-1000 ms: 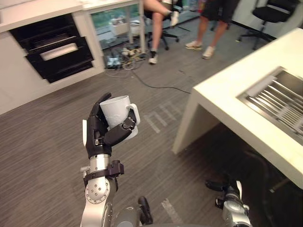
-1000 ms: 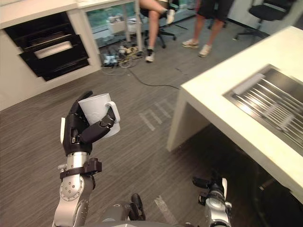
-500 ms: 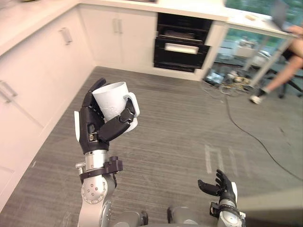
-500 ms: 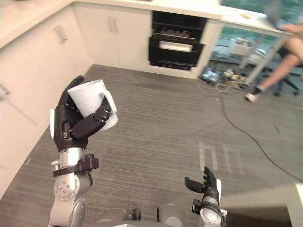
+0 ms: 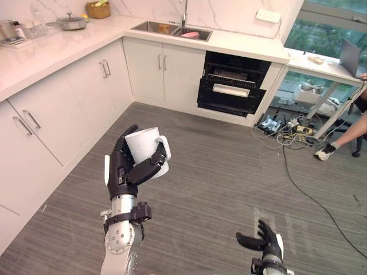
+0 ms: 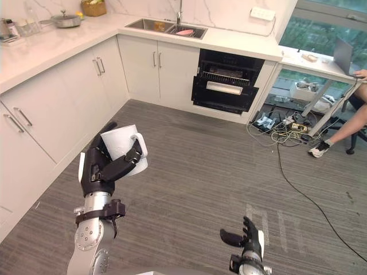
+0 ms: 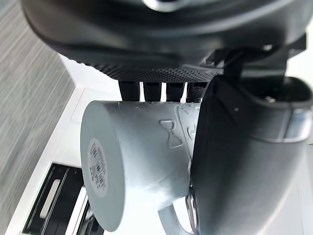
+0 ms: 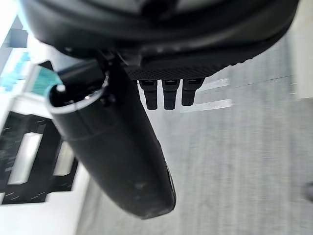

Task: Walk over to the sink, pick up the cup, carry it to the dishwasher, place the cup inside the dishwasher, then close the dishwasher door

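View swung toward dishwasher [image 5: 232,86], cup [image 5: 141,144] still gripped in raised left hand [image 5: 121,172]

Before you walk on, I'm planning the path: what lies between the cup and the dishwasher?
Bare grey floor in the left eye view; the left hand holds the cup, dishwasher ahead.

White cup [image 5: 144,146], white cabinets [image 5: 163,71], black dishwasher [image 5: 234,86], grey streaked floor [image 5: 229,172].
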Motion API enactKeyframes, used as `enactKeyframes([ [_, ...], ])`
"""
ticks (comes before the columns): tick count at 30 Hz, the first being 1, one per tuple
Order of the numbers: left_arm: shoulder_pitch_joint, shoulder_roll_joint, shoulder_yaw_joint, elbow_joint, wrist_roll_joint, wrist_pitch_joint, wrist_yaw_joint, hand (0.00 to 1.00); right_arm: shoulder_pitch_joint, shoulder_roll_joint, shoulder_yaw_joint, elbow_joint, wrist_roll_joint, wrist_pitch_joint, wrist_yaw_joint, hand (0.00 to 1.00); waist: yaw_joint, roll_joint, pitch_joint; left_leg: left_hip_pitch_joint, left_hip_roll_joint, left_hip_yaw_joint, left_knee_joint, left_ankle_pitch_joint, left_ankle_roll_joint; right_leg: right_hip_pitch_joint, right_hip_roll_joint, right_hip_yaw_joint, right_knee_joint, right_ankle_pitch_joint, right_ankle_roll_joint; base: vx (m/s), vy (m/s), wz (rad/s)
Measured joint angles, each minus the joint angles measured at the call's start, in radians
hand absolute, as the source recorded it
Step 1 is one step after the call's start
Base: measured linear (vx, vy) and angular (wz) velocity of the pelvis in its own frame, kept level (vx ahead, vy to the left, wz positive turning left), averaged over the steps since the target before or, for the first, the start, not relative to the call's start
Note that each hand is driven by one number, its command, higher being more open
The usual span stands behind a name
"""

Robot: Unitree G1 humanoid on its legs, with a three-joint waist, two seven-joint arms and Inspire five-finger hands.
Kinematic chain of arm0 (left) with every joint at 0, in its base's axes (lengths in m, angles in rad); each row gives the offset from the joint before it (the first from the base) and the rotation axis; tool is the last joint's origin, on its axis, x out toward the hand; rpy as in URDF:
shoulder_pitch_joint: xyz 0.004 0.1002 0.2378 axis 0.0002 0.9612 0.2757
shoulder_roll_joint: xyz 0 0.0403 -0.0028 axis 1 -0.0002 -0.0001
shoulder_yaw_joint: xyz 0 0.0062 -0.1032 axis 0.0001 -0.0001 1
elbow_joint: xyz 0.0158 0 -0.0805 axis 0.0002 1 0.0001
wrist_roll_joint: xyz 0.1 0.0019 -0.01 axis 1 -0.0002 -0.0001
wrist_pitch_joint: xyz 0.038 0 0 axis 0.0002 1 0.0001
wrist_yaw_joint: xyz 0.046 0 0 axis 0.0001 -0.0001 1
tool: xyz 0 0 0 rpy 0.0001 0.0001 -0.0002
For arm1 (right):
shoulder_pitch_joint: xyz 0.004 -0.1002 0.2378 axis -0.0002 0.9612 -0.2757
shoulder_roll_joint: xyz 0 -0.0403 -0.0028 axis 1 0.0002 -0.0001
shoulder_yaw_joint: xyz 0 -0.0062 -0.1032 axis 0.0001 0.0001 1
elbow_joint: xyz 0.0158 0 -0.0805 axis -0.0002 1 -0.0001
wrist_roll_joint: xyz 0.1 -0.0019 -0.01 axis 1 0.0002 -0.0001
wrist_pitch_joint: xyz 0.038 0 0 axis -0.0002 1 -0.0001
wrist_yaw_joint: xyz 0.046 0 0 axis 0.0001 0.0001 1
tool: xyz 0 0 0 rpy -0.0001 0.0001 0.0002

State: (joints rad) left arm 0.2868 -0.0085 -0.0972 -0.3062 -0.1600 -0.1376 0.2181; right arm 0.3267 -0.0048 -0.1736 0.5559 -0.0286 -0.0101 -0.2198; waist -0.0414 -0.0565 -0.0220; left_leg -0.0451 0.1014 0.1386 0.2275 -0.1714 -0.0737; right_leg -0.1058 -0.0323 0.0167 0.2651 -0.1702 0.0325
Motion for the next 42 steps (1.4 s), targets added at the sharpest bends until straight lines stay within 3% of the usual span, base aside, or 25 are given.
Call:
enactKeyframes([
  [6, -0.128, 0.036, -0.009, 0.109, -0.08, 0.025, -0.014, 0.3, -0.16, -0.039, -0.005, 0.134, 0.035, 0.016, -0.001, 0.9, -0.006, 0.017, 0.056, -0.073, 0.004, -0.001, 0.028, 0.001, 0.002, -0.036, -0.025, -0.085, -0.011, 0.02, 0.007, 0.05, -0.001, 0.1],
  [9, -0.132, 0.036, 0.017, 0.109, -0.094, 0.025, -0.013, 0.3, -0.232, -0.069, -0.019, 0.137, 0.035, 0.015, -0.001, 0.9, 0.003, 0.029, 0.082, -0.078, 0.001, 0.008, 0.056, -0.03, 0.02, -0.036, -0.027, -0.083, -0.002, 0.019, 0.014, 0.04, 0.061, -0.01],
  [11, -0.136, 0.037, 0.033, 0.104, -0.094, 0.025, -0.013, 0.3, -0.275, -0.083, -0.033, 0.136, 0.034, 0.006, -0.001, 0.9, 0.003, 0.026, 0.112, -0.08, -0.012, 0.008, 0.089, -0.058, 0.033, -0.046, -0.045, -0.081, 0.051, -0.008, 0.036, 0.03, 0.1, 0.03],
  [13, -0.135, 0.035, 0.031, 0.103, -0.094, 0.025, -0.013, 0.3, -0.298, -0.099, -0.062, 0.121, 0.034, 0.004, -0.007, 0.9, 0.002, 0.028, 0.154, -0.088, -0.037, -0.003, 0.151, -0.111, 0.04, -0.102, -0.088, -0.078, 0.23, -0.06, 0.055, 0.0, 0.145, 0.18],
  [14, -0.132, 0.031, 0.027, 0.1, -0.094, 0.03, -0.013, 0.3, -0.295, -0.104, -0.061, 0.109, 0.034, 0.006, -0.008, 0.9, 0.001, 0.028, 0.168, -0.08, -0.048, -0.015, 0.17, -0.136, 0.059, -0.14, -0.105, -0.075, 0.343, -0.06, 0.055, 0.03, 0.151, 0.29],
  [15, -0.118, 0.032, 0.021, 0.07, -0.093, 0.042, -0.011, 0.3, -0.276, -0.087, -0.056, 0.093, 0.034, 0.008, -0.011, 0.9, 0.0, 0.01, 0.183, -0.046, -0.07, -0.024, 0.171, -0.153, 0.081, -0.21, -0.123, -0.059, 0.51, -0.052, 0.051, 0.1, 0.137, 0.33],
  [16, -0.108, 0.034, 0.02, 0.058, -0.093, 0.042, -0.011, 0.3, -0.263, -0.075, -0.056, 0.09, 0.034, 0.01, -0.011, 0.9, -0.003, 0.012, 0.186, -0.035, -0.07, -0.032, 0.177, -0.165, 0.085, -0.224, -0.12, -0.054, 0.549, -0.065, 0.049, 0.19, 0.09, 0.35],
  [17, -0.102, 0.034, 0.018, 0.027, -0.093, 0.042, -0.008, 0.3, -0.23, -0.048, -0.053, 0.059, 0.034, 0.015, -0.011, 0.9, -0.001, 0.011, 0.182, -0.016, -0.058, -0.047, 0.186, -0.192, 0.086, -0.261, -0.097, -0.068, 0.547, -0.098, 0.042, 0.28, 0.071, 0.3],
  [21, -0.128, 0.032, 0.002, -0.012, -0.092, 0.025, -0.007, 0.3, -0.195, -0.007, -0.053, -0.059, 0.034, 0.02, -0.011, 0.9, -0.002, 0.012, 0.18, 0.043, -0.047, -0.09, 0.152, -0.237, 0.089, -0.377, -0.054, -0.151, 0.381, -0.084, 0.029, 0.36, -0.019, 0.34],
  [22, -0.144, 0.031, -0.013, -0.01, -0.091, 0.025, -0.007, 0.3, -0.184, -0.011, -0.056, -0.1, 0.034, 0.02, -0.012, 0.9, -0.013, 0.016, 0.182, 0.079, -0.047, -0.118, 0.123, -0.244, 0.082, -0.404, -0.04, -0.157, 0.288, -0.037, 0.021, 0.5, -0.107, 0.87],
  [23, -0.153, 0.027, -0.041, -0.002, -0.08, 0.022, -0.01, 0.3, -0.177, -0.027, -0.056, -0.119, 0.033, 0.02, -0.018, 0.9, -0.027, 0.025, 0.172, 0.12, -0.033, -0.159, 0.088, -0.248, 0.067, -0.409, -0.019, -0.152, 0.258, 0.082, -0.015, 0.45, -0.115, 1.06],
  [24, -0.157, 0.026, -0.059, 0.01, -0.072, 0.021, -0.013, 0.3, -0.175, -0.037, -0.056, -0.12, 0.032, 0.02, -0.021, 0.9, -0.035, 0.037, 0.164, 0.133, -0.019, -0.184, 0.073, -0.248, 0.064, -0.4, -0.013, -0.155, 0.265, 0.123, -0.005, 0.77, -0.207, 1.01],
  [25, -0.167, 0.012, -0.084, 0.033, -0.072, 0.027, -0.024, 0.3, -0.178, -0.056, -0.058, -0.124, 0.029, 0.026, -0.024, 0.9, -0.031, 0.071, 0.151, 0.139, 0.022, -0.218, 0.083, -0.231, 0.014, -0.376, -0.008, -0.208, 0.301, 0.082, -0.044, 0.67, -0.194, 0.67],
  [26, -0.167, 0.003, -0.087, 0.04, -0.072, 0.031, -0.027, 0.3, -0.186, -0.06, -0.055, -0.133, 0.027, 0.029, -0.022, 0.9, -0.03, 0.07, 0.152, 0.15, 0.023, -0.225, 0.096, -0.201, -0.013, -0.382, -0.019, -0.221, 0.365, 0.063, -0.073, 0.79, -0.267, 0.67],
  [27, -0.166, -0.025, -0.089, 0.076, -0.072, 0.033, -0.028, 0.3, -0.174, -0.06, -0.051, -0.17, 0.025, 0.026, -0.02, 0.9, -0.042, 0.065, 0.156, 0.166, 0.013, -0.221, 0.181, -0.147, -0.039, -0.417, -0.055, -0.256, 0.56, 0.05, -0.112, 0.58, -0.24, 0.63],
  [28, -0.144, -0.034, -0.097, 0.084, -0.073, 0.035, -0.028, 0.3, -0.144, -0.058, -0.03, -0.197, 0.025, 0.014, -0.021, 0.9, -0.037, 0.087, 0.13, 0.108, 0.037, -0.207, 0.399, -0.102, -0.041, -0.335, -0.029, -0.28, 0.381, 0.018, -0.079, 0.53, -0.257, 0.63],
  [29, -0.139, -0.029, -0.103, 0.083, -0.074, 0.031, -0.038, 0.3, -0.125, -0.057, -0.02, -0.217, 0.026, 0.012, -0.021, 0.9, -0.039, 0.087, 0.13, 0.055, 0.056, -0.196, 0.543, -0.043, -0.035, -0.278, -0.017, -0.294, 0.323, -0.018, -0.107, 0.49, -0.234, 0.12],
  [30, -0.122, -0.031, -0.11, 0.077, -0.075, 0.031, -0.05, 0.3, -0.123, -0.064, -0.007, -0.217, 0.026, 0.006, -0.021, 0.9, -0.004, 0.128, 0.121, -0.043, 0.127, -0.168, 0.761, 0.013, 0.007, -0.212, 0.049, -0.29, 0.281, -0.038, -0.133, 0.53, -0.215, -0.3],
  [31, -0.113, -0.024, -0.108, 0.073, -0.075, 0.032, -0.063, 0.3, -0.128, -0.048, 0.005, -0.209, 0.028, 0.008, -0.024, 0.9, 0.02, 0.131, 0.12, -0.13, 0.17, -0.124, 0.89, 0.012, 0.023, -0.146, 0.085, -0.276, 0.234, -0.052, -0.153, 0.57, -0.191, -0.48],
  [33, -0.101, -0.015, -0.108, 0.073, -0.076, 0.032, -0.068, 0.3, -0.13, -0.028, 0.028, -0.21, 0.03, 0.008, -0.026, 0.9, 0.036, 0.109, 0.133, -0.233, 0.187, -0.075, 0.956, -0.015, 0.059, -0.039, 0.102, -0.256, 0.15, -0.057, -0.158, 0.54, -0.163, -0.33],
  [35, -0.087, -0.016, -0.106, 0.073, -0.078, 0.034, -0.07, 0.3, -0.124, -0.021, 0.032, -0.209, 0.031, 0.008, -0.026, 0.9, 0.058, 0.092, 0.141, -0.311, 0.203, -0.007, 0.911, -0.046, 0.054, 0.059, 0.11, -0.222, 0.073, -0.057, -0.151, 0.54, -0.129, -0.34],
  [37, -0.082, -0.025, -0.1, 0.071, -0.078, 0.036, -0.071, 0.3, -0.124, -0.026, 0.021, -0.208, 0.035, 0.009, -0.028, 0.9, 0.064, 0.086, 0.145, -0.353, 0.201, 0.073, 0.674, -0.08, 0.041, 0.162, 0.115, -0.182, -0.007, -0.071, -0.121, 0.52, -0.032, -0.43],
  [39, -0.083, -0.035, -0.093, 0.065, -0.077, 0.035, -0.07, 0.3, -0.141, -0.043, 0.016, -0.185, 0.035, 0.009, -0.029, 0.9, 0.073, 0.089, 0.14, -0.364, 0.154, 0.071, 0.431, -0.071, 0.024, 0.209, 0.111, -0.133, -0.039, -0.09, -0.09, 0.5, 0.135, -0.66],
  [41, -0.085, -0.035, -0.088, 0.065, -0.076, 0.036, -0.07, 0.3, -0.17, -0.059, 0.002, -0.136, 0.035, 0.009, -0.029, 0.9, 0.075, 0.088, 0.139, -0.375, 0.096, 0.042, 0.244, 0.008, 0.018, 0.25, 0.096, -0.089, -0.056, -0.117, -0.048, 0.46, 0.217, -0.71],
  [42, -0.082, -0.034, -0.086, 0.067, -0.075, 0.036, -0.068, 0.3, -0.172, -0.067, -0.006, -0.111, 0.035, 0.01, -0.03, 0.9, 0.081, 0.083, 0.134, -0.367, 0.059, 0.024, 0.201, 0.135, 0.043, 0.281, 0.078, -0.053, -0.065, -0.136, -0.017, 0.39, 0.226, -0.65],
])
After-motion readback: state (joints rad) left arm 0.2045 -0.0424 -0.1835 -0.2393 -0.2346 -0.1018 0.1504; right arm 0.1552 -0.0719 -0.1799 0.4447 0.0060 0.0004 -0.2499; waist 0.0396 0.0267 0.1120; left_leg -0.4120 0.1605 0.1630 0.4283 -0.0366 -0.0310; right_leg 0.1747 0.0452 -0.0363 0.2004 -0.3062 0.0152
